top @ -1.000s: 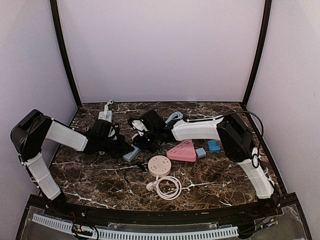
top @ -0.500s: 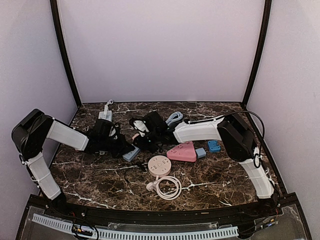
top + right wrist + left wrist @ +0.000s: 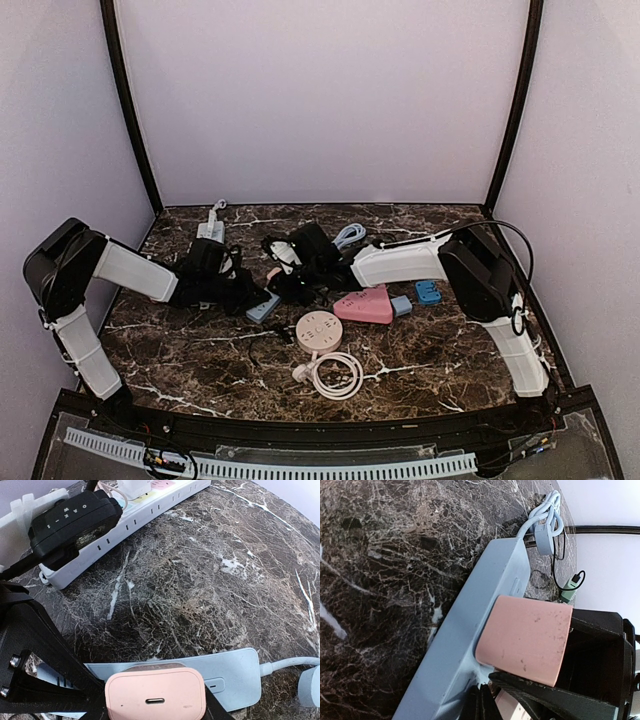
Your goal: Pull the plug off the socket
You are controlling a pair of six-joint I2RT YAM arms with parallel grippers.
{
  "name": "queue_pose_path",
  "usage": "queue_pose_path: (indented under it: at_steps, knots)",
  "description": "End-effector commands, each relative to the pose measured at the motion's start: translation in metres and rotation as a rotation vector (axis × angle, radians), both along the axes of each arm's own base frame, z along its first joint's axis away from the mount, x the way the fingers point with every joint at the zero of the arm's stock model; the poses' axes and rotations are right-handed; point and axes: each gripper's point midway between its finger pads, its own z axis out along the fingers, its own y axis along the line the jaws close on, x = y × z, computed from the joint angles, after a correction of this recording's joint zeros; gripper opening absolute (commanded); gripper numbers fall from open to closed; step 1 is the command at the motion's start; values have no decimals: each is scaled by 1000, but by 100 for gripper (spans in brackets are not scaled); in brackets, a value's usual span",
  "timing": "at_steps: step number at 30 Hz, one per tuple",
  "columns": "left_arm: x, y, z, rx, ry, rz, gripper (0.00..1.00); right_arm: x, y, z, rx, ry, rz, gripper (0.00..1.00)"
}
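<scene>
Right tool is clamped on the pink plug, which still looks seated in the blue power strip, midway between the desk's back and near edges. Left tool, fingers together, seems to press on the strip. The grip is made; the pull itself remains.

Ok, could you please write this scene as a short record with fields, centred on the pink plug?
plug: pink rectangular plastic plug, apparently seated in the strip
socket: light blue plastic power strip, flat on the dark marble table
right jaws: closed on the plug's sides
left jaws: shut, by the strip
nearby: round cream socket with coiled cable
task state: plug not yet pulled out
</scene>
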Motion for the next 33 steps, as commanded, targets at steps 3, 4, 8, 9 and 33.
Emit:
queue_pose_path:
  at_steps: [3,4,8,9,33]
  knots:
    - [-54,52,-85,258,279,76,0,9,14,93,191,-125,-3,22]
    - [-54,53,-85,258,279,75,0,11,13,93,193,-129,-9,22]
    - [-53,52,-84,256,277,74,0,17,5,103,239,-109,-23,22]
    - [-54,52,-85,257,278,74,0,17,5,105,246,-103,-20,22]
    - [-53,51,-88,253,283,73,0,4,9,116,254,-131,4,17]
